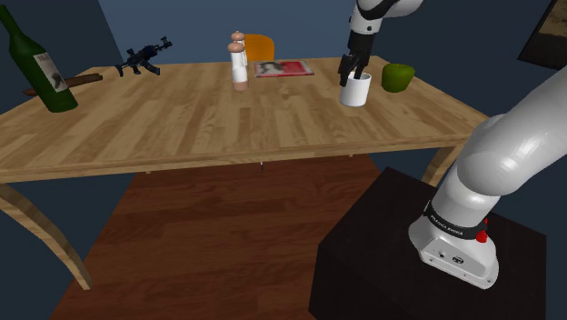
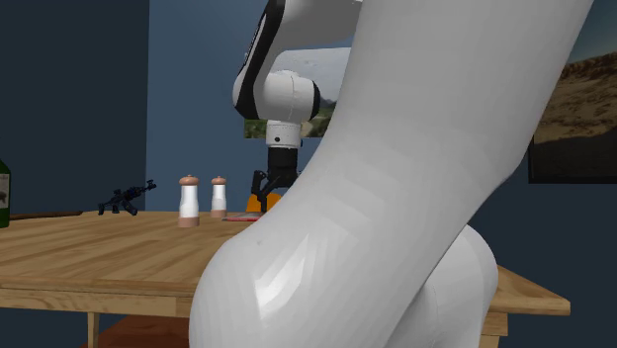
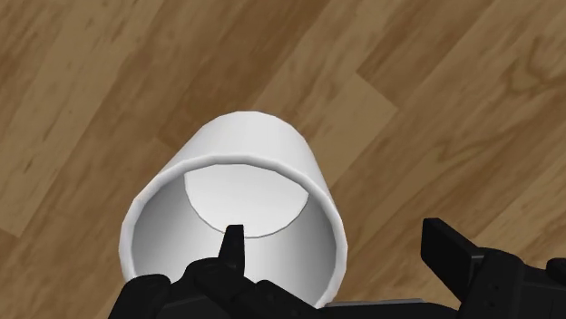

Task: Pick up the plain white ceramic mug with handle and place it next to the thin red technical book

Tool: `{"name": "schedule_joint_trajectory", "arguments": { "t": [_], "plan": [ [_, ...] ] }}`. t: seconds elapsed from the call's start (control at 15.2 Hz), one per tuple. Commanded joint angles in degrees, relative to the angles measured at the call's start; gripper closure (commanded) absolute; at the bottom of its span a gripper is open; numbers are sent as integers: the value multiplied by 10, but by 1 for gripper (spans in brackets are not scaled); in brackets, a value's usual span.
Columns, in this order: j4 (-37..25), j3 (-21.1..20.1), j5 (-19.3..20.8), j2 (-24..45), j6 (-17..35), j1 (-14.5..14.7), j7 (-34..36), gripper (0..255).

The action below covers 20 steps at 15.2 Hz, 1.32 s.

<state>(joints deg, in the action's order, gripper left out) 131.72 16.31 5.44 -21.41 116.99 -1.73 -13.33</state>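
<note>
The white mug (image 1: pixel 356 92) stands upright on the wooden table (image 1: pixel 182 118), near its far right part, beside a green fruit (image 1: pixel 397 76). My gripper (image 1: pixel 350 73) hangs just over the mug's rim, open. In the wrist view the mug (image 3: pixel 254 149) is seen from above. One finger (image 3: pixel 233 249) reaches inside it and the other finger (image 3: pixel 449 246) stands outside, clear of the wall, so my gripper (image 3: pixel 336 231) straddles the rim. The thin red book (image 1: pixel 285 68) lies flat at the table's far edge, to the shoulder view's left of the mug.
Two shakers (image 1: pixel 239 64) stand left of the book, with an orange object (image 1: pixel 262 45) behind them. A green bottle (image 1: pixel 36 64) and a toy rifle (image 1: pixel 144 56) sit at the far left. In the second exterior view my arm's near link (image 2: pixel 396 198) blocks the table's right side.
</note>
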Motion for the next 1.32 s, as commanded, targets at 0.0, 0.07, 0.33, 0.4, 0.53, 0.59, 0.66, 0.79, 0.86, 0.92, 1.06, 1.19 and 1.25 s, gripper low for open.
{"name": "schedule_joint_trajectory", "arguments": {
  "t": [0.0,0.07,0.33,0.4,0.53,0.59,0.66,0.79,0.86,0.92,1.06,1.19,1.25],
  "plan": [
    [9,2,-1,6,15,0,-1,0],
    [14,3,-1,9,23,0,-1,0],
    [17,3,-1,11,28,0,-1,0],
    [17,3,-1,11,28,0,-1,0],
    [17,3,-1,11,28,0,-1,0],
    [17,3,-1,11,28,0,-1,0],
    [17,3,-1,11,28,0,-1,255],
    [17,3,-1,11,28,0,-1,255],
    [17,3,-1,11,28,0,-1,255],
    [17,3,-1,11,28,0,-1,255],
    [17,3,-1,11,28,0,-1,255],
    [17,3,-1,11,28,0,-1,255],
    [17,3,-1,11,28,0,-1,255]
  ]
}}
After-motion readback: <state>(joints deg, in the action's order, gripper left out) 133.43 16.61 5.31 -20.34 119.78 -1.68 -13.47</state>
